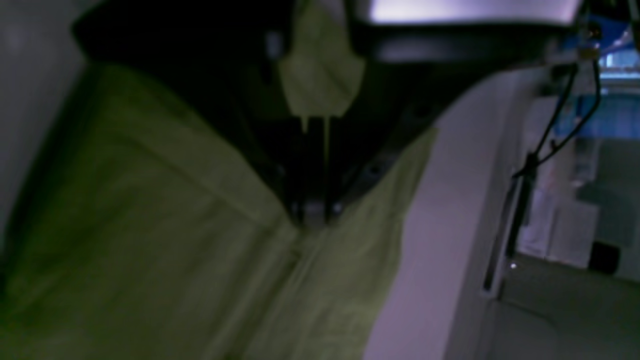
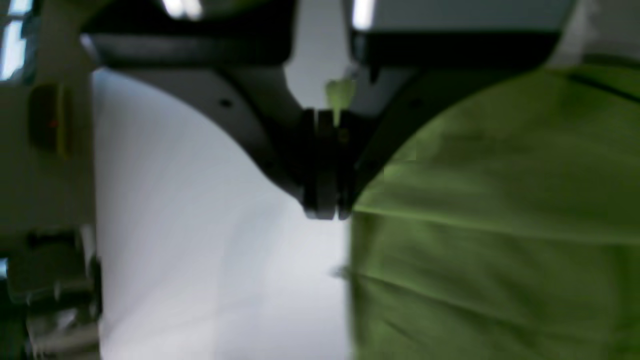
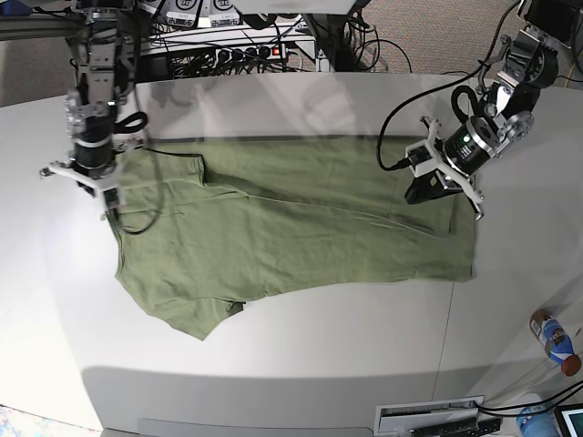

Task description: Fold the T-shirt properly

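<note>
The olive-green T-shirt (image 3: 291,237) lies spread across the white table (image 3: 273,355), collar end at the left and hem at the right. My left gripper (image 3: 426,193) sits at the hem end on the right, shut in the air above the T-shirt. In the left wrist view its jaws (image 1: 314,212) are pressed together, with the flat cloth (image 1: 320,75) showing behind them. My right gripper (image 3: 109,202) is at the shoulder end on the left. In the right wrist view it (image 2: 325,212) is shut and empty above the T-shirt edge (image 2: 500,210), and a small bit of cloth shows between the jaws.
Cables and power strips (image 3: 228,36) crowd the far edge of the table. A bottle (image 3: 556,339) lies off the table at the lower right. A white slotted fitting (image 3: 428,419) sits at the near edge.
</note>
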Controlling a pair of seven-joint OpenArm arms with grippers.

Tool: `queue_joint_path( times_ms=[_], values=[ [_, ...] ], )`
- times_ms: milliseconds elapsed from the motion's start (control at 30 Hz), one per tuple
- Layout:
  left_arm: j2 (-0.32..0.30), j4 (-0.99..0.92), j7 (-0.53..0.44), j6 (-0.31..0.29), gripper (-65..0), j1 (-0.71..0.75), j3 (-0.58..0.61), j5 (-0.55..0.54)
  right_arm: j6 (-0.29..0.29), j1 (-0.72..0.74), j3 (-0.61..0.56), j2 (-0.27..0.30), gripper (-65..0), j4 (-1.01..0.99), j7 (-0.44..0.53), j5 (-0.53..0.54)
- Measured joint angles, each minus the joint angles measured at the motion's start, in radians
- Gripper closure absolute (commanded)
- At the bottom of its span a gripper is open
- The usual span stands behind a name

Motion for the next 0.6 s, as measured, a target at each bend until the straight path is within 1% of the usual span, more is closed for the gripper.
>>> queue_joint_path(
  times_ms=[100, 133, 233, 300, 367, 467, 500, 567, 600],
  values=[
    [0.000, 0.000, 0.138, -0.089, 0.0, -0.034, 0.000, 0.004, 0.009, 0.003, -0.098, -0.001, 0.0, -0.001, 0.000, -0.045],
    [0.000, 0.000, 0.174, -0.110, 0.0, -0.047, 0.000, 0.005, 0.010, 0.012, -0.122, -0.002, 0.0, -0.003, -0.001, -0.048],
    [-0.003, 0.000, 0.185, -0.147, 0.0, -0.075, 0.000, 0.018, 0.009, 0.051, -0.167, -0.003, 0.0, -0.007, -0.019, -0.106],
    [-0.003, 0.000, 0.187, -0.153, 0.0, -0.074, 0.000, 0.064, 0.005, 0.072, -0.171, -0.002, 0.0, -0.007, -0.038, -0.140],
    [-0.009, 0.000, 0.188, -0.185, 0.0, -0.072, 0.000, 0.076, 0.003, 0.078, -0.171, 0.003, 0.0, -0.019, -0.037, -0.177],
    [-0.025, 0.000, 0.185, -0.185, 0.0, -0.072, 0.018, 0.087, 0.009, 0.078, -0.171, 0.003, 0.0, -0.071, -0.020, -0.222],
    [-0.027, 0.000, 0.187, -0.185, 0.0, -0.074, 0.028, 0.106, 0.018, 0.080, -0.171, 0.003, 0.0, -0.092, -0.013, -0.231],
    [-0.031, 0.000, 0.191, -0.184, 0.0, -0.073, 0.062, 0.110, 0.053, 0.088, -0.171, 0.003, 0.0, -0.134, 0.006, -0.245],
    [-0.032, 0.000, 0.192, -0.184, 0.0, -0.073, 0.082, 0.140, 0.055, 0.091, -0.172, 0.003, 0.0, -0.150, 0.014, -0.250]
  ],
)
